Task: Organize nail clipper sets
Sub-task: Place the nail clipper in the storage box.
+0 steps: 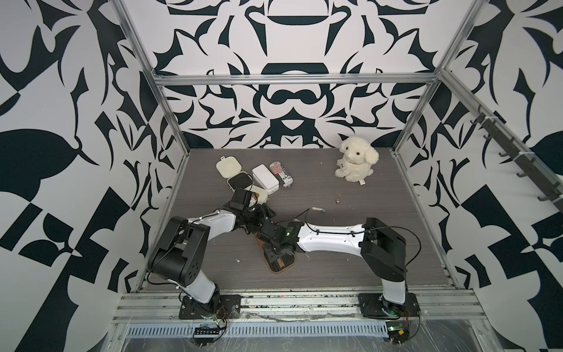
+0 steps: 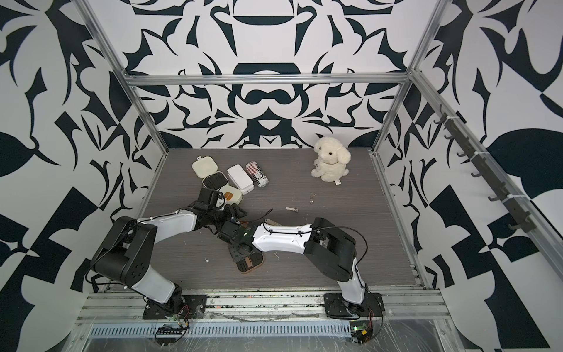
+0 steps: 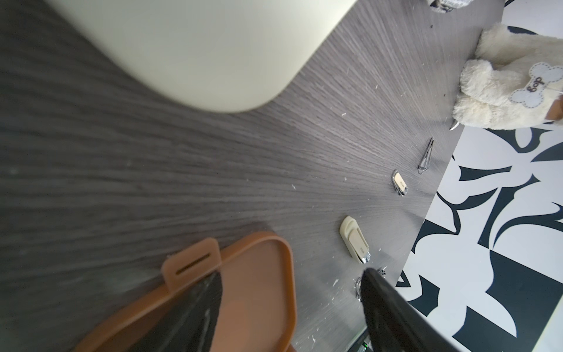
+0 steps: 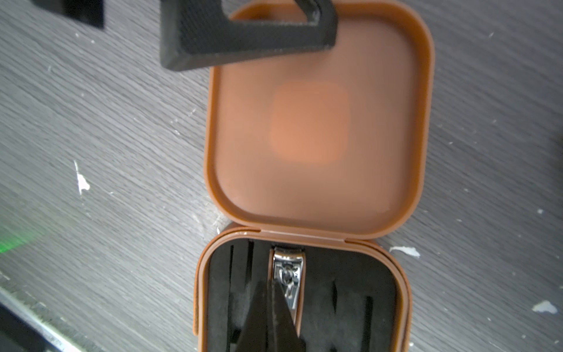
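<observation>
My right gripper point(image 4: 269, 304) is pressed together, its tips down on the black foam insert point(image 4: 350, 304) of the tan-brown case point(image 4: 316, 137), hard against the metal nail clipper point(image 4: 289, 271) lying in the middle slot; whether I pinch it I cannot tell. That case lies open and flat near the table's front edge. My left gripper point(image 3: 292, 274) is spread, one finger point(image 3: 198, 307) over the inside of the lid by its clasp tab, the other out beyond the lid's rim. Just beside my left wrist sits a closed cream case point(image 2: 233, 195) with an orange patch. Behind it an open cream case point(image 1: 229, 167), a white box point(image 1: 265, 179) and a striped can point(image 1: 281, 173) crowd together. Loose toward the middle of the table point(image 1: 365, 243) lie a cream-handled clipper point(image 3: 355, 240), a small metal clipper point(image 1: 318, 209) and thin tweezers point(image 1: 338, 199). A plush dog point(image 1: 356, 158) sits at the back. The top is grey wood-grain, flecked with white scraps point(image 4: 81, 183). Black-and-white patterned walls point(image 1: 289, 45) and an aluminium frame point(image 1: 292, 80) enclose it.
</observation>
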